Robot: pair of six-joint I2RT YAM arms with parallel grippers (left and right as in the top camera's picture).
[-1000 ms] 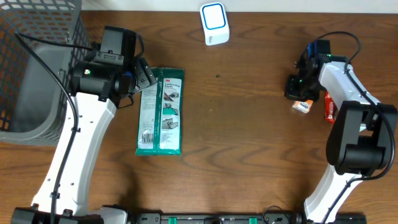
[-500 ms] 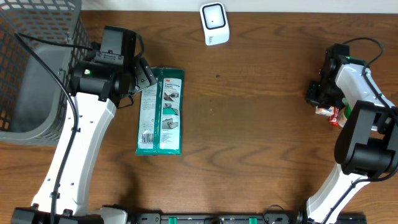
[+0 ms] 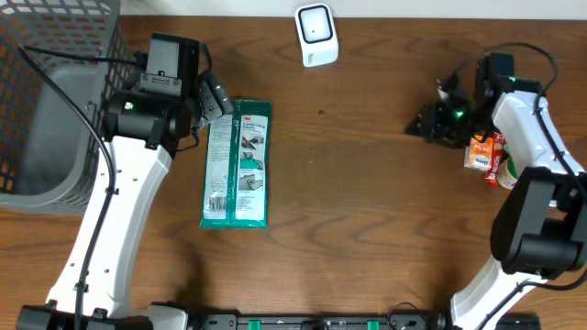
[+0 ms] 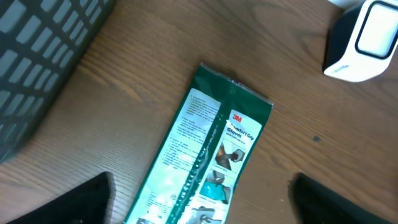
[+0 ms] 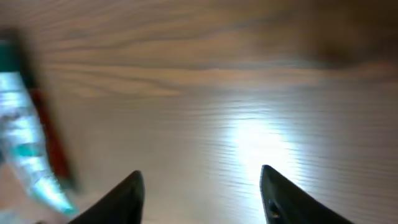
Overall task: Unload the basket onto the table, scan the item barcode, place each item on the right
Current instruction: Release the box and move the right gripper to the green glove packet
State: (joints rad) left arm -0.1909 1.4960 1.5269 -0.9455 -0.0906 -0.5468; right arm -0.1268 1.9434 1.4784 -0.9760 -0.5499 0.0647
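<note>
Pick-up stage, I judge: the flat green plastic glove packet [image 3: 237, 165] lies left of centre under the wide-spread left gripper [image 4: 199, 183], right gripper [image 5: 200, 174] parted, empty; next, pinch it, carry to the white boxy scanner [image 3: 315, 34].

The brown wooden table [image 3: 367, 211] fills the overhead view. At twelve o'clock, close to the far edge, stands a white barcode scanner [image 3: 316, 35], its window turned upward. Toward nine o'clock a green glove packet [image 3: 237, 165] lies flat with its printed face up. Its long side runs from twelve to six, and there is a white label near its six o'clock end. At ten o'clock, against the table's side, sits a grey mesh basket [image 3: 64, 32]. At three o'clock lies a small orange carton [image 3: 477, 154], with a red packet [image 3: 496, 170] just beside it at four o'clock.
</note>
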